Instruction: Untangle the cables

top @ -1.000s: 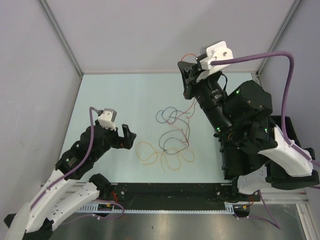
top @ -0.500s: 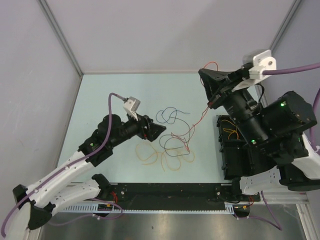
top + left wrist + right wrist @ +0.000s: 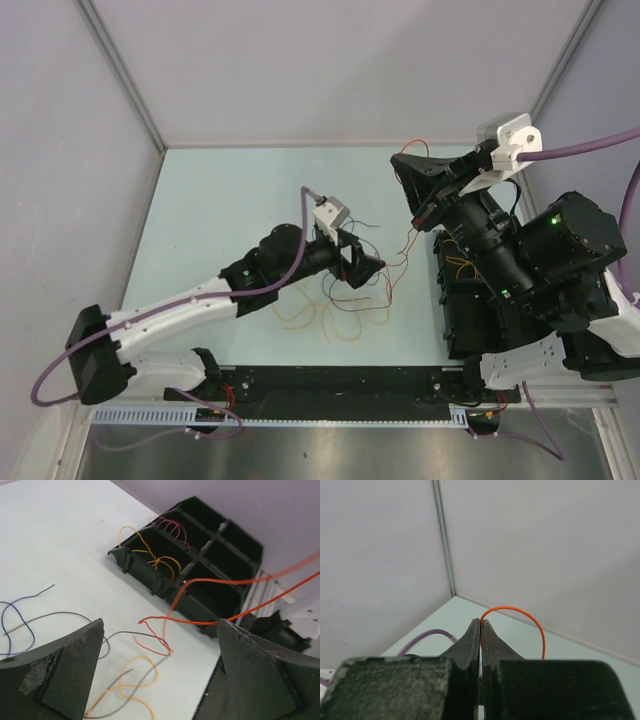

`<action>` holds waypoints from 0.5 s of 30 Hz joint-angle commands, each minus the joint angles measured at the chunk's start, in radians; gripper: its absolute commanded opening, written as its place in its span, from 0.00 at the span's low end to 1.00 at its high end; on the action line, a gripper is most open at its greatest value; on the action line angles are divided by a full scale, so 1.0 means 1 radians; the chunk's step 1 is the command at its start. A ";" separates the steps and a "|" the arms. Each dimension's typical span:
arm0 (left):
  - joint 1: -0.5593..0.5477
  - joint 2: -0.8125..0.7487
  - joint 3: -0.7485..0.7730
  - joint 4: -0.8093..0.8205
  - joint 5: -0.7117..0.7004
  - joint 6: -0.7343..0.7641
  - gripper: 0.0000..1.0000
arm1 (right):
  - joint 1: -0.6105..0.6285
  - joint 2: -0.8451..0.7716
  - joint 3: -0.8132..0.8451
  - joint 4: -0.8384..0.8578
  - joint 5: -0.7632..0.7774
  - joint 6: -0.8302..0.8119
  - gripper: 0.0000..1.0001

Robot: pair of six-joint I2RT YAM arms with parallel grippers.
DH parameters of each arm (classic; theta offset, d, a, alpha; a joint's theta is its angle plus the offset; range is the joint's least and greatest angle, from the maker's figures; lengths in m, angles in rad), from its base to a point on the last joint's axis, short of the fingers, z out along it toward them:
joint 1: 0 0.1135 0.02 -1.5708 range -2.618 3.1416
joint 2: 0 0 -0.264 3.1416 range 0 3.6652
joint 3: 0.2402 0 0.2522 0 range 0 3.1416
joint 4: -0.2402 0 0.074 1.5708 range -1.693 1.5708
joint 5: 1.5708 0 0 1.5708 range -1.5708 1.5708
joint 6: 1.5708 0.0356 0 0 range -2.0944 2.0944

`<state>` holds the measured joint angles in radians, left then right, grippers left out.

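Cables [image 3: 340, 318] left of bin [image 3: 456, 325] — some inside.

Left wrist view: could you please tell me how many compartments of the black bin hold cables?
2. The left-corner compartment holds orange-yellow cables; the next compartment behind it along the left wall holds dark red cables. The rest look empty, though partly hidden.

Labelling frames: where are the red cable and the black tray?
red cable [image 3: 512, 608]: right wrist view, top of its arc.
black tray [image 3: 147, 572]: left wrist view, near outer wall.
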<state>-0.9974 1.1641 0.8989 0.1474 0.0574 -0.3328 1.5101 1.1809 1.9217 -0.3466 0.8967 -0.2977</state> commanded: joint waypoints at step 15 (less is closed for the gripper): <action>-0.063 0.174 0.130 0.244 0.168 0.086 1.00 | 0.025 -0.087 -0.016 -0.069 -0.019 0.111 0.00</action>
<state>-1.0351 1.3674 1.0103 0.2848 0.1543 -0.2527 1.5288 1.1187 1.9148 -0.4217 0.8806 -0.2176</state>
